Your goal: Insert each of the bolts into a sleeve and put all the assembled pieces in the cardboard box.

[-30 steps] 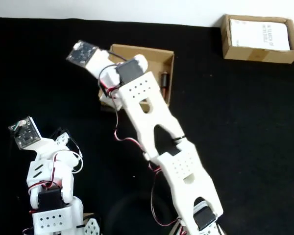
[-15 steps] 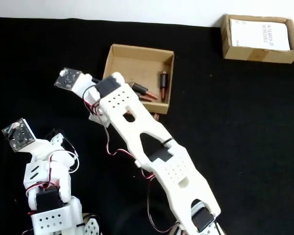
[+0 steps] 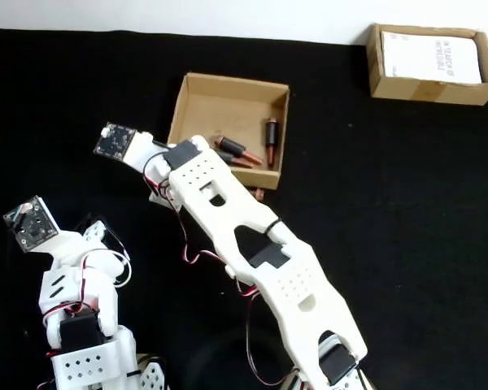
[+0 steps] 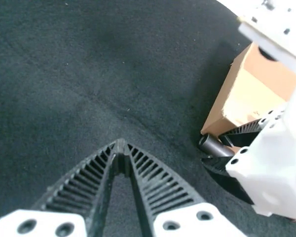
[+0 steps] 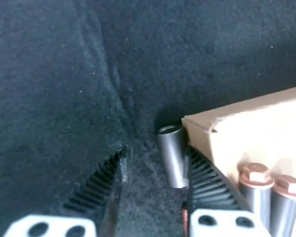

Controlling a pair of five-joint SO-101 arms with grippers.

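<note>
The cardboard box (image 3: 220, 106) stands at the table's back middle with two assembled pieces (image 3: 237, 150) and a third (image 3: 270, 140) lying in it. My right gripper (image 5: 154, 157) is open at the box's near left corner (image 5: 237, 131). A grey sleeve (image 5: 171, 154) lies on the cloth between its fingers, close against one of them. Two copper-headed pieces (image 5: 259, 190) show beside the box wall. My left gripper (image 4: 121, 148) is shut and holds nothing. From there I see the same sleeve (image 4: 212, 144) and box (image 4: 246, 94) farther off.
A second cardboard box (image 3: 431, 61) holding white paper sits at the back right. A small copper piece (image 3: 259, 193) lies on the black cloth just in front of the first box. The right arm (image 3: 252, 244) spans the table's middle; the left arm (image 3: 73, 276) stays at the front left.
The right arm has swung off the box toward the left and front, uncovering the pieces inside. The left arm's wrist shifted slightly left, then kept still.
</note>
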